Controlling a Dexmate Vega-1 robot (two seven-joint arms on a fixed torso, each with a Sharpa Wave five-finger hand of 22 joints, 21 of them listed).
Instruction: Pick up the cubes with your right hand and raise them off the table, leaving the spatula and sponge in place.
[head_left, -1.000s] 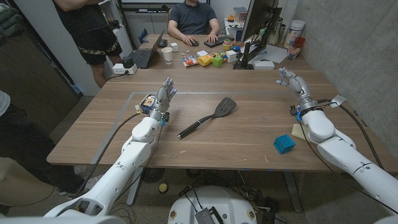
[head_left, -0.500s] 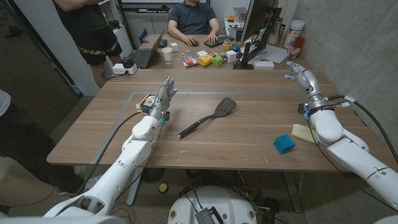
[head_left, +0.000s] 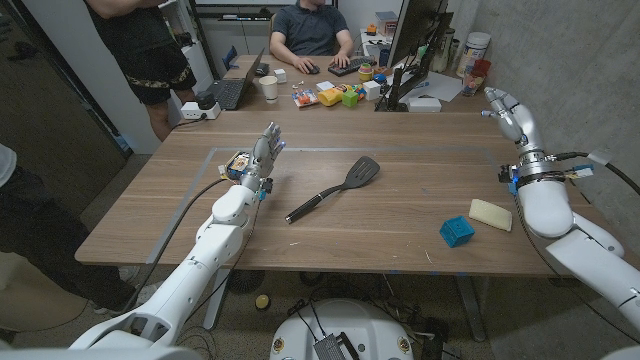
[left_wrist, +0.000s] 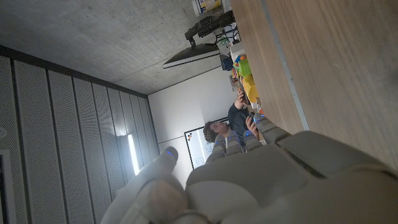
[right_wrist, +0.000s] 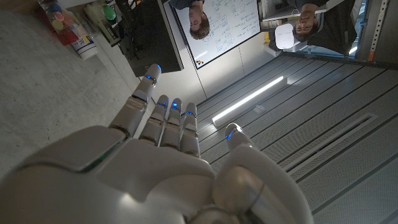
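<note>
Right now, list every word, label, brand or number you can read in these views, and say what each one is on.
None can be read.
Whiteboard: dark handwriting, too small and blurred to read.
Boxes and containers on the far desk: coloured packaging, print too small to read.
Blue cube, sponge, spatula: no markings visible.

White arms, grey fingers (right_wrist: 163, 121) w/ blue tips, black cables.
</note>
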